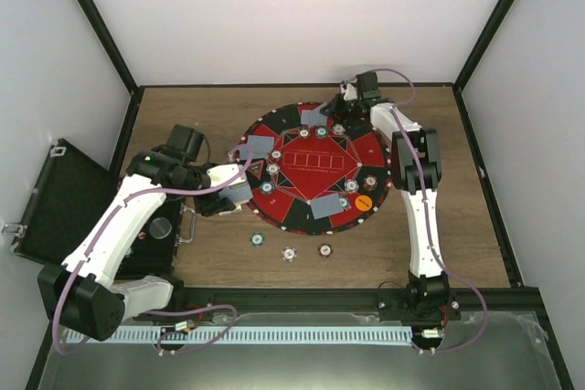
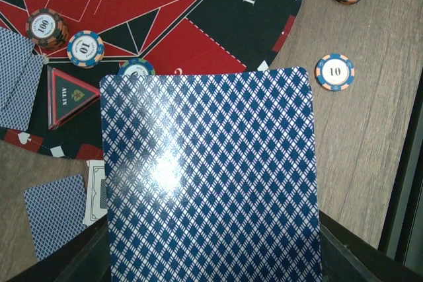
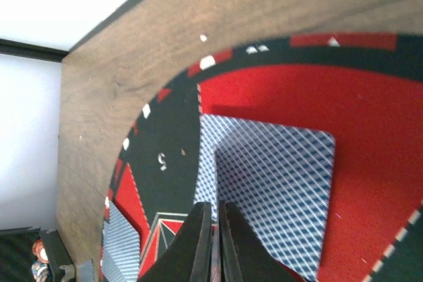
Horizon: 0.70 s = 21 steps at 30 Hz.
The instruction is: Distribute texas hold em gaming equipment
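Observation:
A round red and black poker mat (image 1: 315,166) lies mid-table. On it are face-down blue-backed playing cards (image 1: 260,145), striped chips (image 1: 352,186) and an orange marker disc (image 1: 363,200). My left gripper (image 1: 228,196) hovers at the mat's left edge, shut on a card whose back fills most of the left wrist view and hides part of the fingers. My right gripper (image 3: 215,206) reaches to the mat's far side (image 1: 340,102). It is shut on the edge of a card (image 3: 277,189) that rests over another card (image 3: 206,156).
Three loose chips (image 1: 290,253) lie on the wood in front of the mat. One card (image 2: 56,214) lies off the mat beside a triangular all-in marker (image 2: 71,95). An open black case (image 1: 50,198) stands at the far left, and a black box (image 1: 160,230) sits by the left arm.

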Motion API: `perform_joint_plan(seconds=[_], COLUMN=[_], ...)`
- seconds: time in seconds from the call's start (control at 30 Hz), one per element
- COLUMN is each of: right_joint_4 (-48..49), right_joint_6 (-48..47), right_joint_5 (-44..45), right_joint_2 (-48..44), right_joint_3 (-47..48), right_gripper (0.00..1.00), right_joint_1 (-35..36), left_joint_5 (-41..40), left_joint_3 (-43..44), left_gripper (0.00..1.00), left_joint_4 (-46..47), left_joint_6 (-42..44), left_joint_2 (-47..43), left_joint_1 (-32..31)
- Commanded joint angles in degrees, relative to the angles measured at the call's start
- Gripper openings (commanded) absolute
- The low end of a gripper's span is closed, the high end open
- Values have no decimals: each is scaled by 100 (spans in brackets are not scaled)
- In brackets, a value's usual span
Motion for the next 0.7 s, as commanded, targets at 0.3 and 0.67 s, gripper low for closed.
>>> perform_joint_plan(seconds=[0.3, 0.67], right_joint_4=[-426, -1167], right_joint_6=[-108, -746], right_joint_5=[300, 1423], right_joint_2=[484, -595], right_joint_3=[1189, 859], right_gripper=[31, 46], right_joint_1=[-41, -130], left_joint_5=[-1, 56], left_joint_3=[194, 170], left_gripper=[4, 4], left_joint_4=[-47, -24], left_joint_6=[40, -1], left_joint_2=[104, 60], left_joint_1=[-19, -24])
